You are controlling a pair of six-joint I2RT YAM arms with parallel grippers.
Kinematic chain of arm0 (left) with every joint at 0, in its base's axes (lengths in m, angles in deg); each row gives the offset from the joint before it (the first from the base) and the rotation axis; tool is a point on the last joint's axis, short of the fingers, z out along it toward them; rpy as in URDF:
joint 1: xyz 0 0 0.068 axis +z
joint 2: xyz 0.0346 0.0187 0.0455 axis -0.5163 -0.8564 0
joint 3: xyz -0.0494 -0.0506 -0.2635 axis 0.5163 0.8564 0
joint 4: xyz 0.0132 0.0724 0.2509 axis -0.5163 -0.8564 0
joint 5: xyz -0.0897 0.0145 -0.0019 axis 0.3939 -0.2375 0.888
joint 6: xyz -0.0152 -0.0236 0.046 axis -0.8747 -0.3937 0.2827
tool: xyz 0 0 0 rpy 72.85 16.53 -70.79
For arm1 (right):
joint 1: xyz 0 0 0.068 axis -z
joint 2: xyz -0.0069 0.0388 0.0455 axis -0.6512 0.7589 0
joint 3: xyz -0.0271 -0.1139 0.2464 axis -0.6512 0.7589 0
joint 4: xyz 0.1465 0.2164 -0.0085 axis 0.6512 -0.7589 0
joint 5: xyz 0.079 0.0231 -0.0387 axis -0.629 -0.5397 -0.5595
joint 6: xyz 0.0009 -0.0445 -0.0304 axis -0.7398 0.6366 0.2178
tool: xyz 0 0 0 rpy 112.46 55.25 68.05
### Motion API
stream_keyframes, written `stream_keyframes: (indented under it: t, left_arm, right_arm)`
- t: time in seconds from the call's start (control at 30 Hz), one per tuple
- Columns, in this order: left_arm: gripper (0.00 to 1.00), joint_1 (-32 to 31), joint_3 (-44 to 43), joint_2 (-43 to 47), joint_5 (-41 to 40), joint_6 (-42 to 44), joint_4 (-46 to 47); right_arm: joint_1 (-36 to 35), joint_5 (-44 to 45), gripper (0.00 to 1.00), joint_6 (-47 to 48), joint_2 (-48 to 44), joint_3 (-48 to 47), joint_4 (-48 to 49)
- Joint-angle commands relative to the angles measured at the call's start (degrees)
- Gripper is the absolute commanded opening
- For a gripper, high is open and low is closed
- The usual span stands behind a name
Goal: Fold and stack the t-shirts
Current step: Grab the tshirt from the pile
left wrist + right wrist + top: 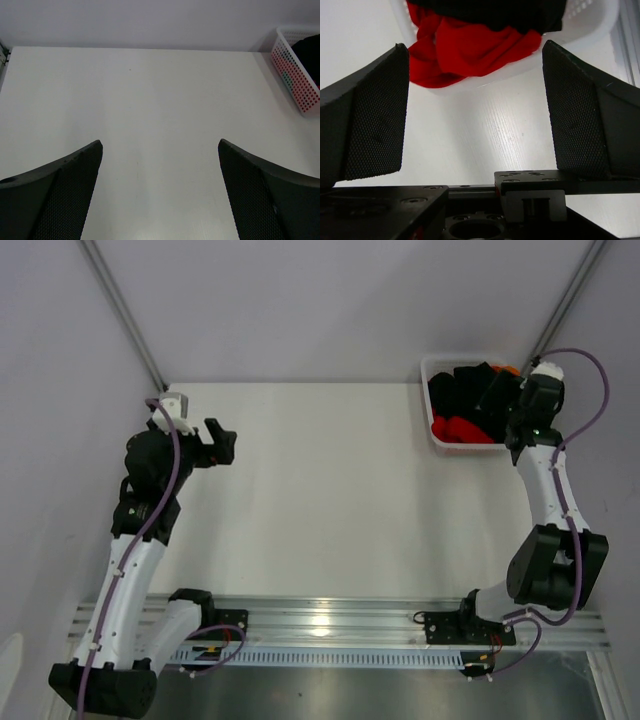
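White plastic basket [426,405] sits in the far right corner of the tabletop [320,500]. All the t-shirts are in it, heaped and unfolded.

Contents, top view:
- black t-shirt [465,390] takes up most of the basket, middle to far side
- red t-shirt [460,428] is bunched along the near wall, touching the black one
- orange t-shirt [510,369] shows as only a sliver at the far right edge, mostly hidden by the right arm

Left wrist view: the basket's perforated side wall is at the right edge of the frame. Red shows through the holes, plus a small patch of green cloth [286,78]. There's dark cloth above the rim. Can't tell how many shirts in total, the pile is too tangled.

Right wrist view: the red t-shirt is crumpled against the basket's near rim with the black one lying on top of it. Can't tell whether the red cloth spills over the rim or just bulges up to it.

Right gripper [475,65]: fingers spread wide, nothing between them. It hangs at the basket's near right side, pointing at the red t-shirt and apart from the cloth.

Left gripper [160,145]: fingers also spread wide and holding nothing. It's over bare tabletop on the left side, well apart from the basket.
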Motion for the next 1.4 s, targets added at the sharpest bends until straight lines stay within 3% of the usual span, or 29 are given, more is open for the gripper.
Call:
stream_keyframes:
  t: [0.0,0.2,0.37,0.6,0.93,1.1,1.37]
  left_arm:
    - [1.00,0.3,0.7,0.2,3.7,-0.1,3.3]
    - [0.99,0.3,1.2,1.4,0.8,2.2,1.6]
    - [0.99,0.3,2.0,2.5,1.0,0.9,0.2]
    - [1.00,0.3,3.3,3.3,5.5,-2.6,1.9]
    - [0.99,0.3,4.9,6.2,3.8,-2.5,0.0]
    - [1.00,0.3,4.9,6.1,3.7,-2.4,-0.1]
    - [1.00,0.3,4.8,6.8,3.4,-2.3,-0.2]
  right_arm:
    - [-5.3,0.5,0.99,7.1,1.2,-2.8,-2.5]
    - [-12.6,7.8,0.99,11.8,1.6,-4.7,-7.4]
    - [-14.4,12.5,0.99,12.3,3.2,-5.0,-9.7]
    - [-14.5,16.7,0.89,13.7,14.6,-12.0,-13.8]
    - [-14.6,18.4,0.86,16.6,20.2,-15.0,-12.4]
    - [-14.6,17.7,0.76,16.4,22.1,-16.3,-12.6]
    - [-14.6,16.9,0.79,14.5,22.3,-15.7,-12.4]
